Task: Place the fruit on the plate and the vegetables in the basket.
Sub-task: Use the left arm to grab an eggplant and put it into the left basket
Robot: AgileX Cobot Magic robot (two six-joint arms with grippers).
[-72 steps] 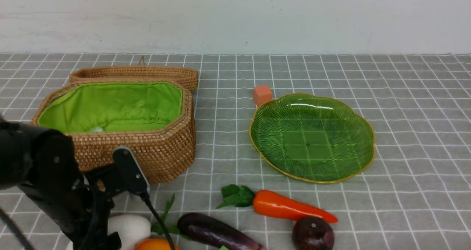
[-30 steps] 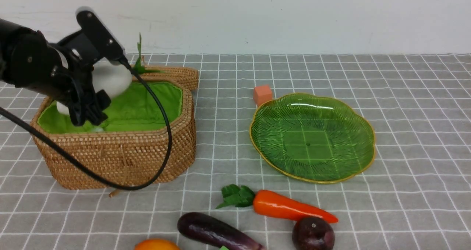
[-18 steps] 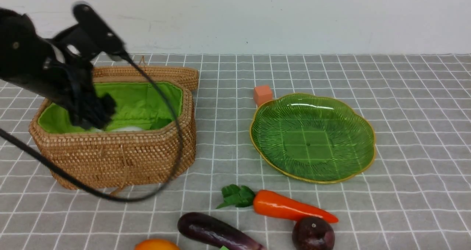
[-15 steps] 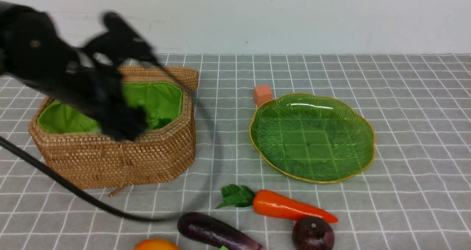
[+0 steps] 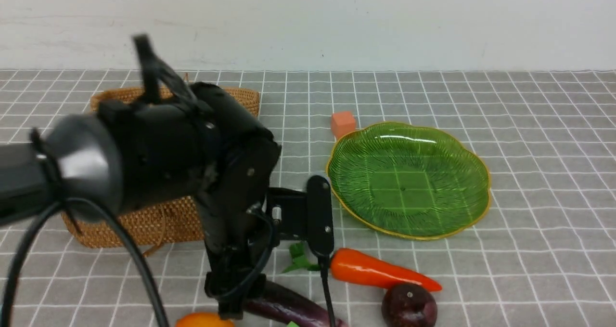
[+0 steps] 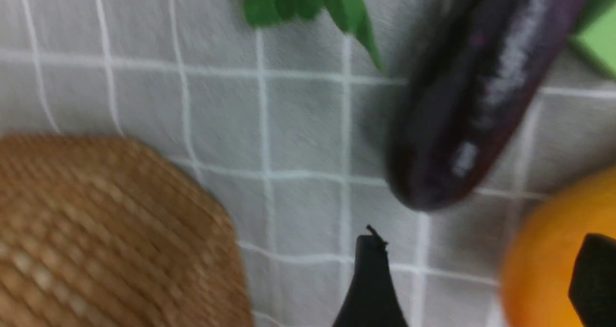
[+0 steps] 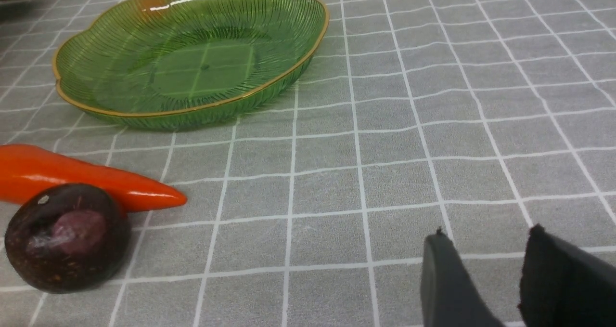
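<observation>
Purple eggplant (image 6: 476,100) lies on tabletop (image 5: 529,124) near basket (image 5: 144,223). Left claw (image 6: 481,235) hovers over it, jaws apart, empty, likely lining up next vegetable. Right claw (image 7: 487,230) parked low, narrow gap, nothing held, maroon fruit (image 7: 67,235) nearby. Plate (image 5: 409,182) bare; carrot (image 5: 380,269) lies just before it.

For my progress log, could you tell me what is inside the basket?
Its inside is hidden: the left arm covers the opening of the basket in the front view. Only part of its wall and the lid show, so the contents cannot be told.
</observation>
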